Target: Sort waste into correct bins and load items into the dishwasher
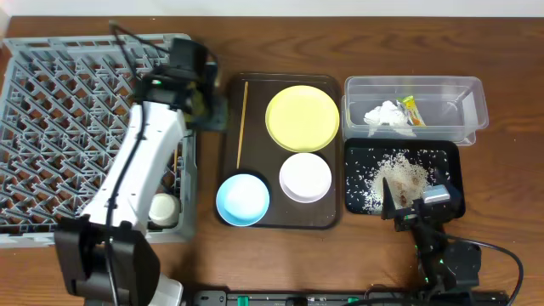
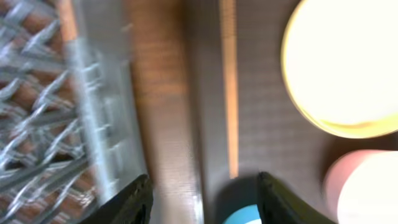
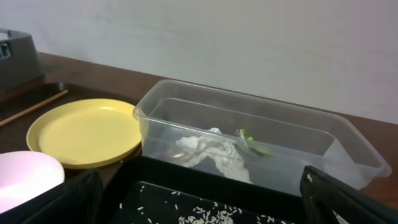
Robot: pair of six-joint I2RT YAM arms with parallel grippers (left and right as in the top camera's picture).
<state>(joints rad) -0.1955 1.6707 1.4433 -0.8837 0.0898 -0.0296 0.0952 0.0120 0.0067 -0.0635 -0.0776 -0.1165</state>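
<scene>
The grey dish rack (image 1: pixel 51 127) fills the left. My left gripper (image 1: pixel 211 107) is open and empty, over the gap between the rack (image 2: pixel 93 112) and the brown tray. One chopstick (image 1: pixel 242 123) lies along that tray's left side and shows in the left wrist view (image 2: pixel 230 93). The yellow plate (image 1: pixel 303 117), white bowl (image 1: pixel 305 177) and blue bowl (image 1: pixel 243 199) sit on the brown tray. The clear tub (image 1: pixel 472 106) holds the tissue (image 1: pixel 384 117) and wrapper (image 1: pixel 412 110). Rice scraps (image 1: pixel 393 174) lie in the black tray (image 1: pixel 446 161). My right gripper (image 1: pixel 408 206) is open and empty above the black tray (image 3: pixel 205 186).
The dark brown serving tray (image 1: pixel 229 85) lies between the rack and the bins. A thin wooden stick (image 1: pixel 176 160) shows in the rack beside my left arm. A cream round object (image 1: pixel 163 208) sits at the rack's front right corner. Bare wooden table surrounds everything.
</scene>
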